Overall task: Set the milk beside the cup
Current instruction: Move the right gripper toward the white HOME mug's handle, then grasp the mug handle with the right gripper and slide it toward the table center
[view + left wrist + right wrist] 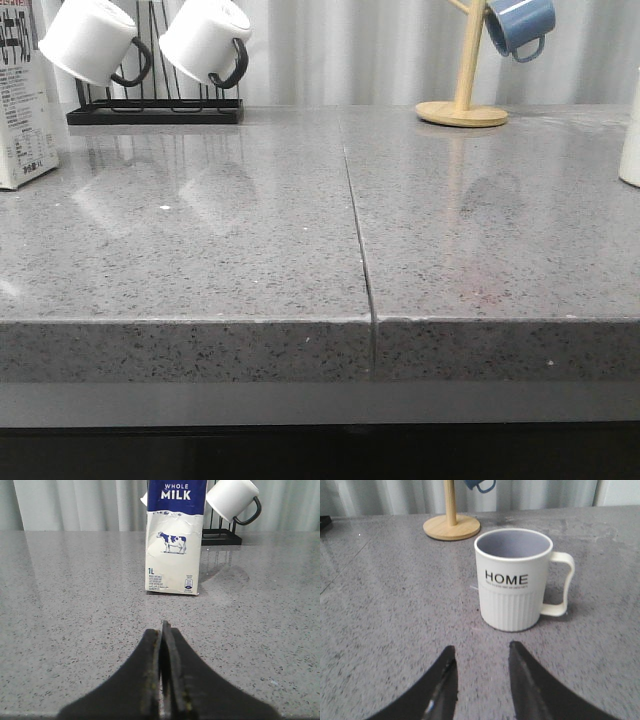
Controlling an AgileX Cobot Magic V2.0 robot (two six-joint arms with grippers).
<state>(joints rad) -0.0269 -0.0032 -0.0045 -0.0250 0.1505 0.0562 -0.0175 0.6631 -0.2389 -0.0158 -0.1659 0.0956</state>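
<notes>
The milk carton (174, 540) stands upright on the grey counter, white with a dark blue "WHOLE MILK" band and a cow picture. It also shows at the far left edge of the front view (22, 95). My left gripper (163, 630) is shut and empty, well short of the carton. The cream ribbed "HOME" cup (515, 577) stands upright with its handle to one side. A sliver of it shows at the right edge of the front view (630, 145). My right gripper (481, 652) is open and empty, a short way from the cup. Neither gripper shows in the front view.
A black rack (155, 110) with two white black-handled mugs (95, 40) stands at the back left, just behind the carton. A wooden mug tree (462, 100) with a blue mug (520, 25) stands at the back right. A seam (358, 230) runs down the counter's middle.
</notes>
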